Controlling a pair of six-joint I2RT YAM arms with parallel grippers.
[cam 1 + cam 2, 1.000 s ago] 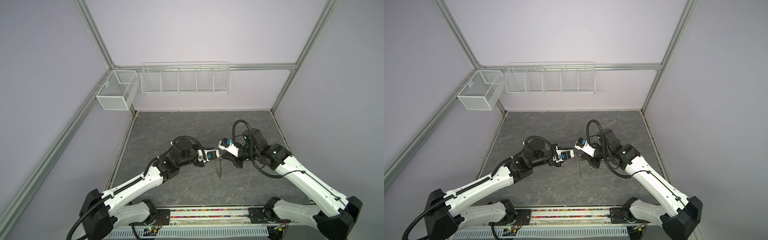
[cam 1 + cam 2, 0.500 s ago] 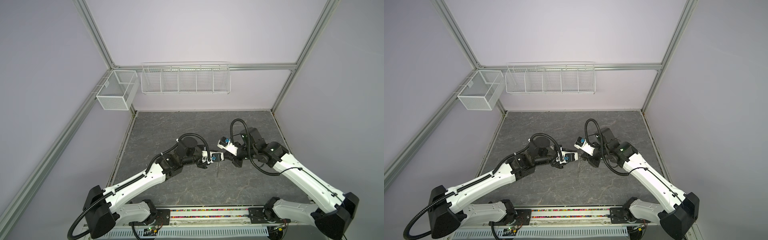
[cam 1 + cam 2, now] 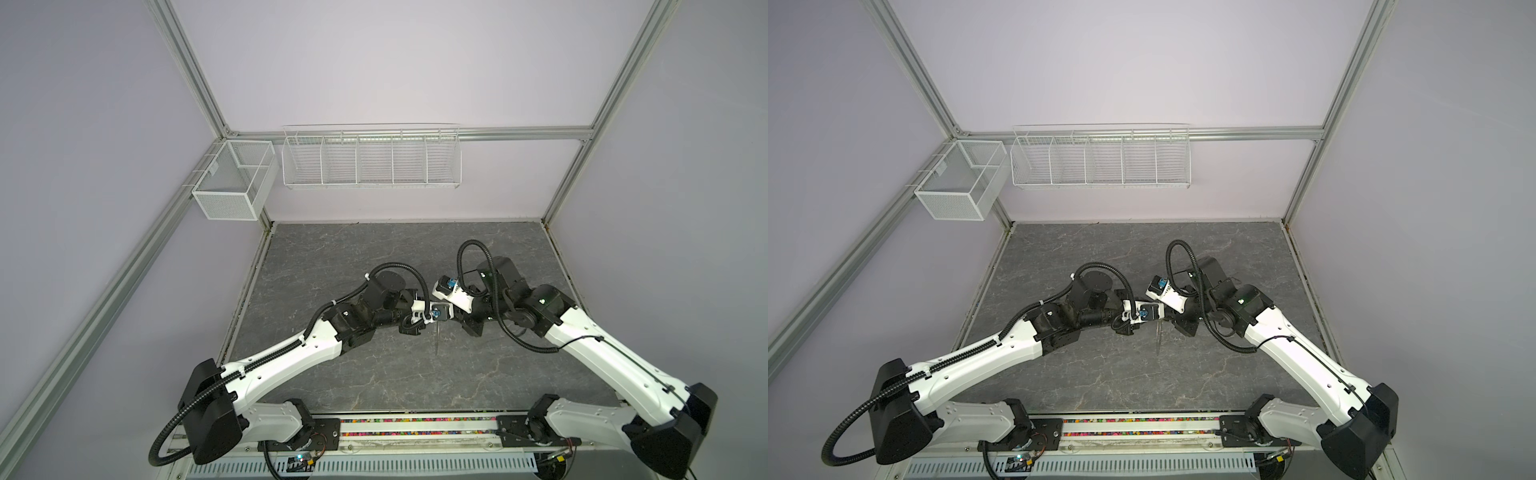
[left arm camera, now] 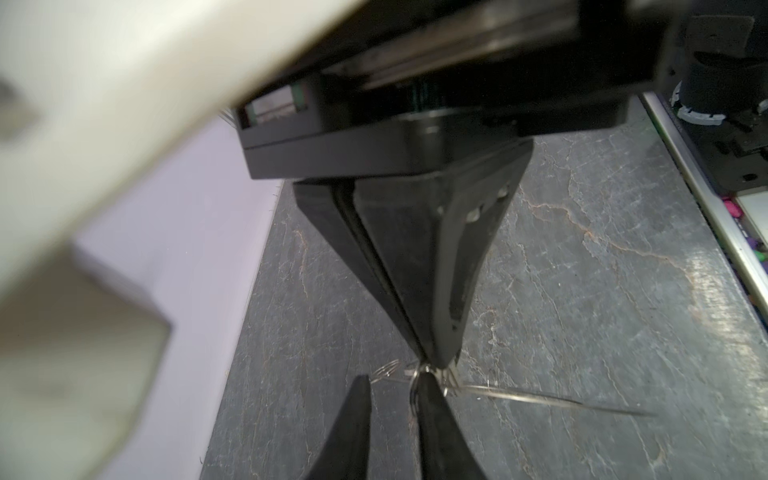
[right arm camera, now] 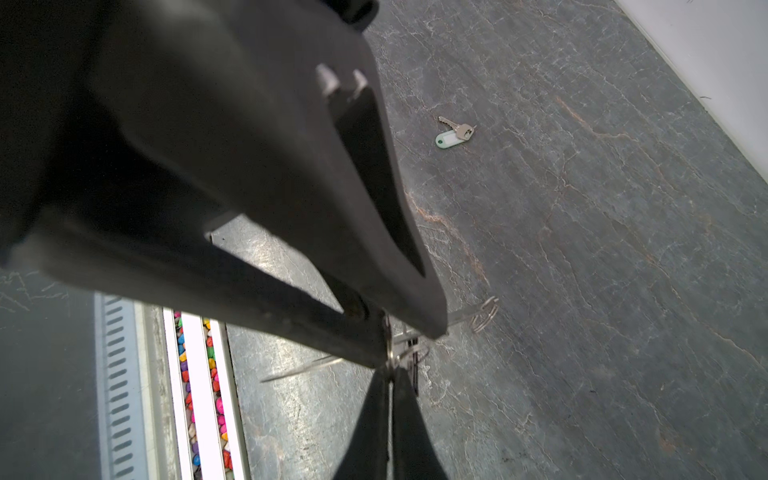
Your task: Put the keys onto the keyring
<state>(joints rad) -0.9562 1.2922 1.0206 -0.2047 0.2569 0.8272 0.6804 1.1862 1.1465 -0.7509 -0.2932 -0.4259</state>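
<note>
right hand pinching keyring mid-table, ring now swung edge-on, hanging toward 6 | left hand closed in from 9, slightly spread | white-tag key loose on table | I judge left hand taking the ring is next

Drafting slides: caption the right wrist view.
The left hand and right hand meet at the edge-on keyring; a white-tagged key lies apart on the tabletop.

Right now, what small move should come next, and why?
Probably close the left hand on the small wire loop just ahead of its parted jaws: the right hand is shut on the flat grey metal keyring, edge-on, steadying it; the white-tagged silver key lies loose on the table.
</note>
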